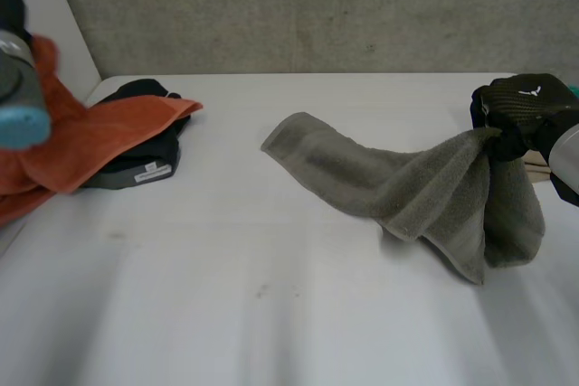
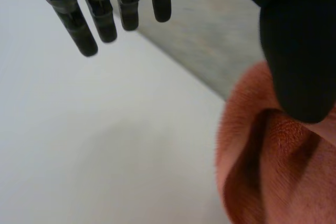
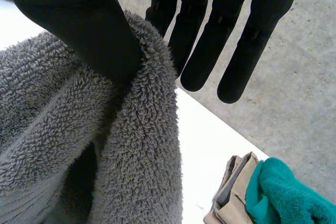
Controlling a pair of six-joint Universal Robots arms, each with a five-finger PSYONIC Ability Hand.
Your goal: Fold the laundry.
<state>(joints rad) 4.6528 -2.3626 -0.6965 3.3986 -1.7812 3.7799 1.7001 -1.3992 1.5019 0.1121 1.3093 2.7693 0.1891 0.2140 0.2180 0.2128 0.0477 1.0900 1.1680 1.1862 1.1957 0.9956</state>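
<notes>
Right of frame, the right hand [image 1: 520,110] pinches one end of the grey towel [image 1: 380,174] aloft, the rest trailing on the table [image 1: 271,314]. The left hand [image 2: 299,51], fingers straight, seemingly just bears an orange towel [image 1: 99,137]. Next, likely: spread the grey towel flat.

The near half of the table [image 1: 226,314] lies bare — the widest lane. The towel [image 1: 398,183] slants from mid-table up to the right hand [image 1: 511,110], barring the right side. At far left the orange cloth [image 1: 99,133] and a black garment [image 1: 140,92] fill the corner; between them and the towel a bare gap runs to the wall [image 1: 317,6]. Past the right hand's fingertips lie a beige cloth [image 3: 231,200] and a teal cloth [image 3: 283,192].
</notes>
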